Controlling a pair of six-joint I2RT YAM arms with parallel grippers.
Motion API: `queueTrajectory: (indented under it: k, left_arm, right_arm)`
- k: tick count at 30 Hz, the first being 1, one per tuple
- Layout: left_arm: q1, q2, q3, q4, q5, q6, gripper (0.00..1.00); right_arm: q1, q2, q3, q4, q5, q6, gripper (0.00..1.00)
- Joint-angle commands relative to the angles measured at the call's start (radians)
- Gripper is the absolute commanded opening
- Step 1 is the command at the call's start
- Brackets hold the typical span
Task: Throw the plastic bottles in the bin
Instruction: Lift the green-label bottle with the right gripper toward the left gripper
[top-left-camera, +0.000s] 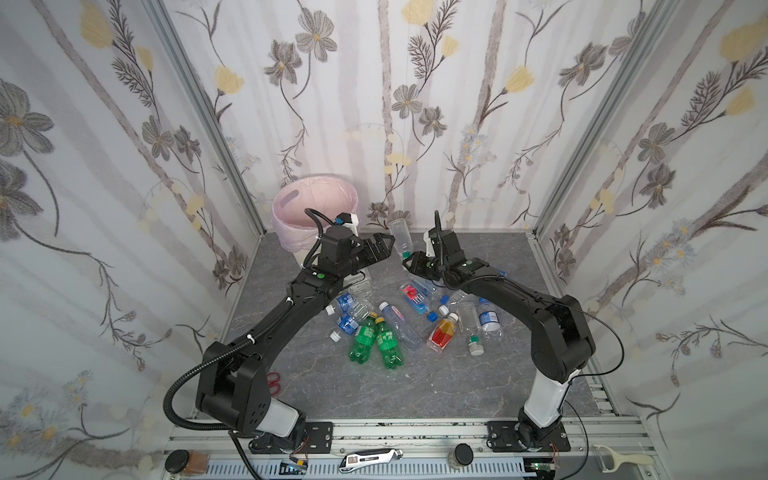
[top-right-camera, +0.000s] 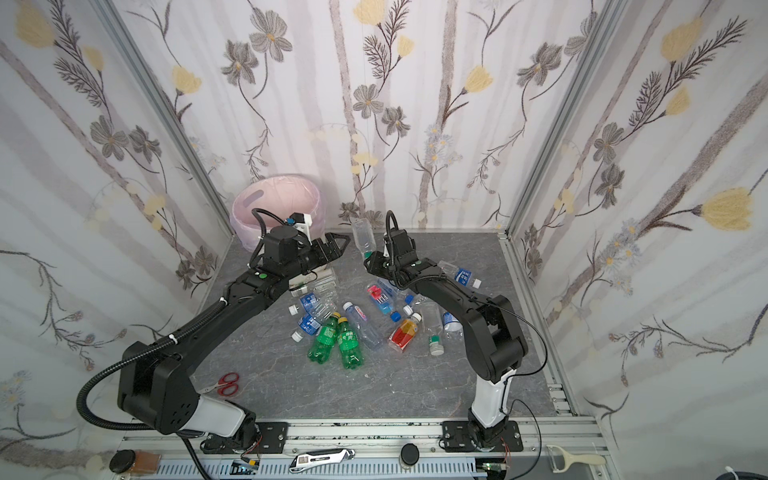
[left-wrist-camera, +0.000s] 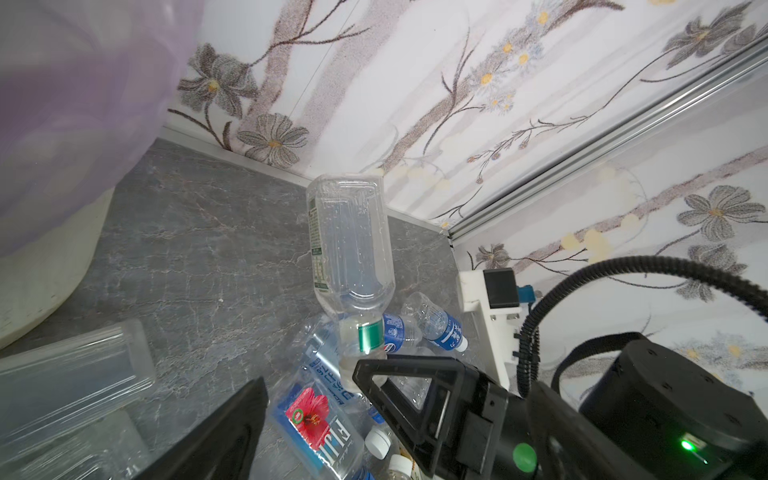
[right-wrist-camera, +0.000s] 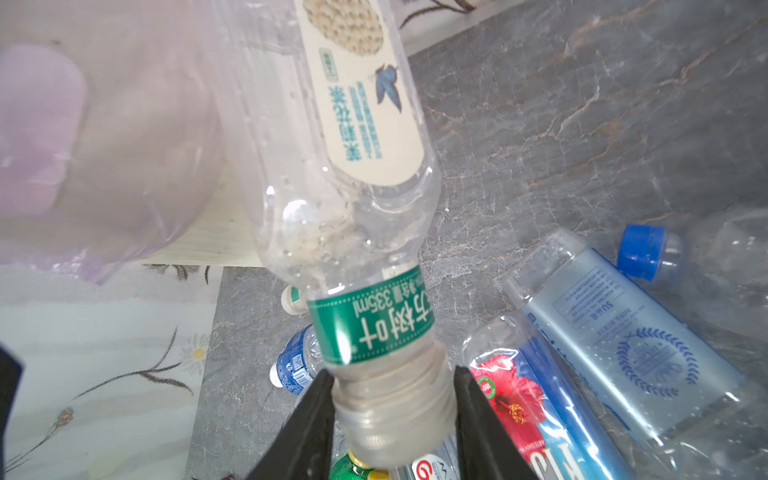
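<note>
My right gripper (right-wrist-camera: 392, 419) is shut on the cap end of a clear bottle (right-wrist-camera: 345, 178) with a green neck band. It holds it base-up above the table, in both top views (top-left-camera: 400, 235) (top-right-camera: 361, 239). My left gripper (top-left-camera: 387, 247) (top-right-camera: 341, 248) is open and empty, just left of that bottle's neck and apart from it. Both of its fingers (left-wrist-camera: 224, 436) show in the left wrist view. The bin (top-left-camera: 291, 208) (top-right-camera: 253, 199), lined with a pink bag, stands at the back left behind the left arm. Several plastic bottles lie mid-table: a green pair (top-left-camera: 374, 338), an orange-red one (top-left-camera: 444, 332), blue-labelled ones (top-left-camera: 415, 299).
Red scissors (top-right-camera: 227, 384) lie near the left arm's base. Clear plastic bottles lie under the left wrist. On the front rail lie a utility knife (top-left-camera: 370, 457), two jars (top-left-camera: 183, 461) and a peeler (top-left-camera: 619, 459). Flowered walls close in three sides.
</note>
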Motion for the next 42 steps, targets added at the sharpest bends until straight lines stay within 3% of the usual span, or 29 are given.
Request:
queueTrajectory:
  k: [1, 13, 25, 42]
  left_arm:
    - [-0.01, 0.047, 0.054, 0.014, -0.03, 0.029, 1.0]
    - [-0.063, 0.217, 0.252, -0.01, -0.047, 0.044, 1.0]
    - [-0.076, 0.272, 0.337, -0.01, -0.047, 0.055, 1.0]
    - [-0.123, 0.373, 0.431, -0.012, -0.1, 0.024, 0.96]
  right_arm:
    - [0.002, -0.057, -0.028, -0.006, 0.05, -0.094, 0.26]
    - [0.001, -0.175, -0.063, -0.039, 0.089, -0.209, 0.26]
    - [0.004, -0.226, -0.079, -0.048, 0.11, -0.246, 0.25]
    - [0.053, -0.314, -0.144, -0.045, 0.321, -0.301, 0.23]
